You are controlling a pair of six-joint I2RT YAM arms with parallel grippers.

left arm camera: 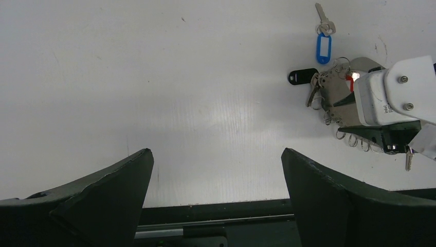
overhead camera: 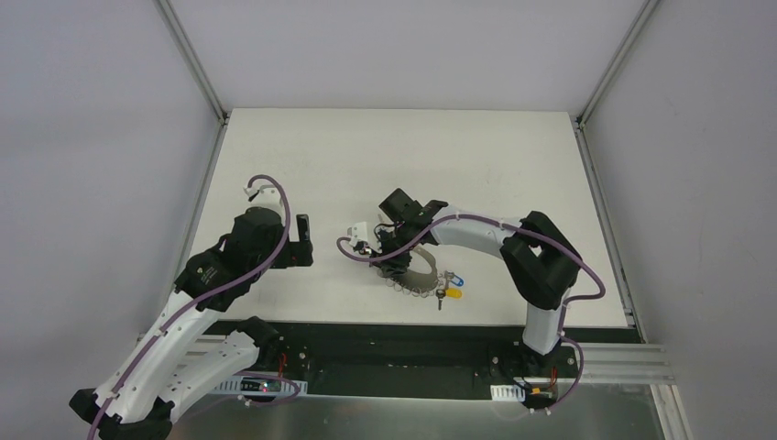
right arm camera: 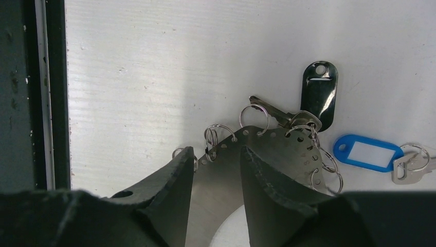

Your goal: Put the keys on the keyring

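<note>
The keyring [right arm camera: 277, 149] is a curved grey metal plate with holes along its edge and several small split rings hanging from it. It lies on the white table near the front edge [overhead camera: 425, 274]. A black-tagged key [right arm camera: 319, 92] hangs on one of its rings. A blue-tagged key [right arm camera: 367, 153] lies just beside it, and a yellow-headed key [overhead camera: 451, 294] shows in the top view. My right gripper [right arm camera: 218, 150] is narrowly open right over the plate, which shows flat through the gap. My left gripper [left arm camera: 216, 159] is wide open and empty, well to the left [overhead camera: 302, 240].
The black front rail [overhead camera: 403, 335] runs along the table's near edge, close to the keyring. In the left wrist view the right arm's white camera housing [left arm camera: 391, 92] covers part of the plate, with a red tag [left arm camera: 350, 82] peeking out.
</note>
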